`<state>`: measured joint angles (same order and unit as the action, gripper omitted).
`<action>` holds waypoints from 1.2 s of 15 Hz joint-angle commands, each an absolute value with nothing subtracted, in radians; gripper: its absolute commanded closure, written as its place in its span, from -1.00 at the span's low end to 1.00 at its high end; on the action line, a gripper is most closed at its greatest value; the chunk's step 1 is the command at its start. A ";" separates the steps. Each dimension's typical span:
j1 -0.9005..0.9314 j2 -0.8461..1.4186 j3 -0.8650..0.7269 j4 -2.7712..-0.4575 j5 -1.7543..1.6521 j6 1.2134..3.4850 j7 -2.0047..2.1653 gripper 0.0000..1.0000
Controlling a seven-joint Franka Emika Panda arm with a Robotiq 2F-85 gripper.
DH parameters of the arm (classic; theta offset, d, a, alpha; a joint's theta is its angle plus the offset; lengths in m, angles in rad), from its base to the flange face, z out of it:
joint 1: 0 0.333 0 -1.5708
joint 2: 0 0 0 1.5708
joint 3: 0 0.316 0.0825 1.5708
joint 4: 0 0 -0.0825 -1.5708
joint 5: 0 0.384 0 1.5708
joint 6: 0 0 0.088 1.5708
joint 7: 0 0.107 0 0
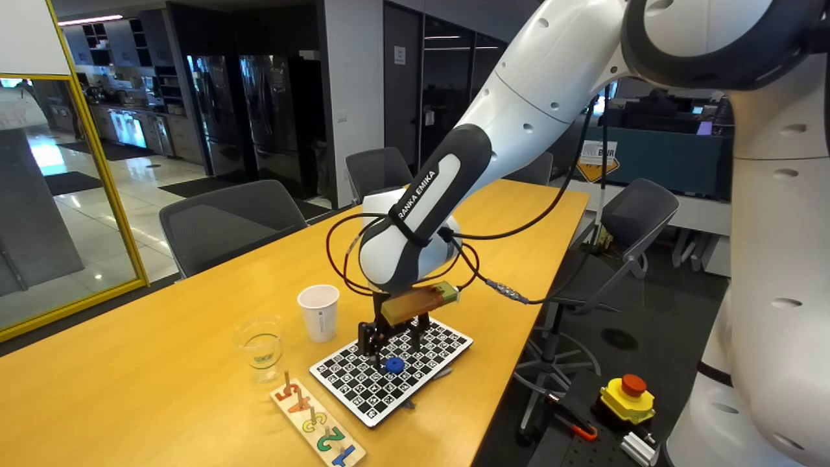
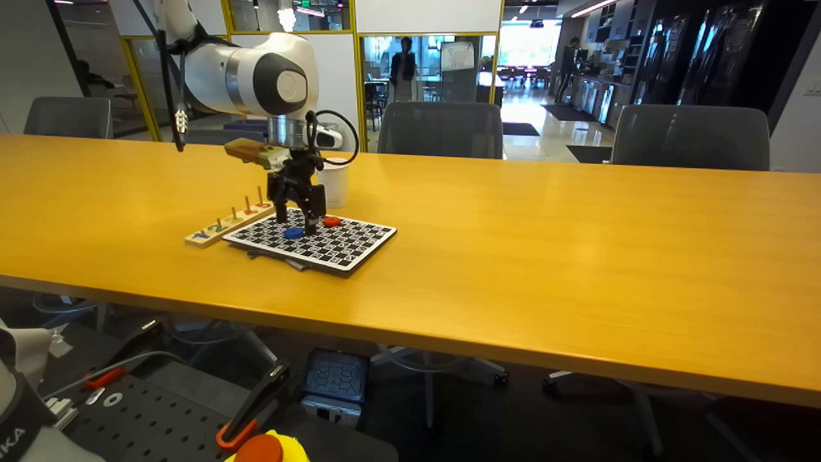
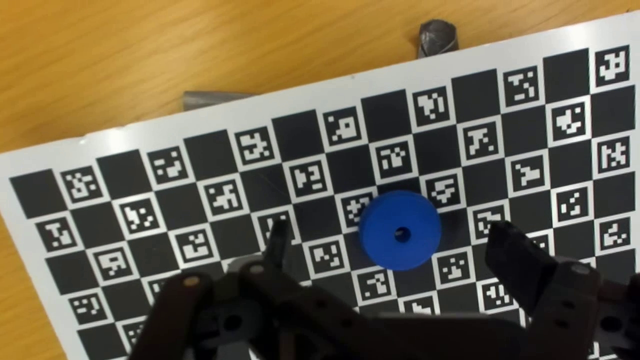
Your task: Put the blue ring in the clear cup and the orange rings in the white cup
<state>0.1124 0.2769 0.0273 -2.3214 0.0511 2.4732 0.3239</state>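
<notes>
The blue ring (image 3: 380, 215) lies flat on a black-and-white checkerboard (image 1: 350, 389). My gripper (image 3: 390, 230) is open just above it, one black finger (image 3: 515, 260) on each side and gaps between. In both exterior views the blue ring (image 1: 394, 365) (image 2: 293, 233) appears beneath or beside the fingertips. An orange ring (image 2: 331, 221) rests on the same board, a little past the gripper (image 2: 296, 224). The white cup (image 1: 320, 318) stands upright beyond the board's edge. To its side in that exterior view is the upright clear cup (image 1: 259, 353), which looks empty.
A wooden peg strip (image 1: 318, 425) with coloured numerals and upright pegs lies alongside the board. Grey pieces (image 3: 438, 37) stick out from under the board's edge. Cables (image 1: 343, 259) loop around the wrist. Chairs (image 1: 233, 220) surround the yellow table (image 2: 545, 256).
</notes>
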 commanded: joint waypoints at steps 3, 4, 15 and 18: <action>0.108 0.262 0.036 -2.344 0.084 2.501 0.318 -1.00; 0.109 0.263 0.035 -2.344 0.080 2.505 0.320 -0.50; 0.113 0.270 0.036 -2.334 0.074 2.498 0.323 0.55; 0.131 0.241 0.030 -2.318 0.039 2.481 0.348 0.55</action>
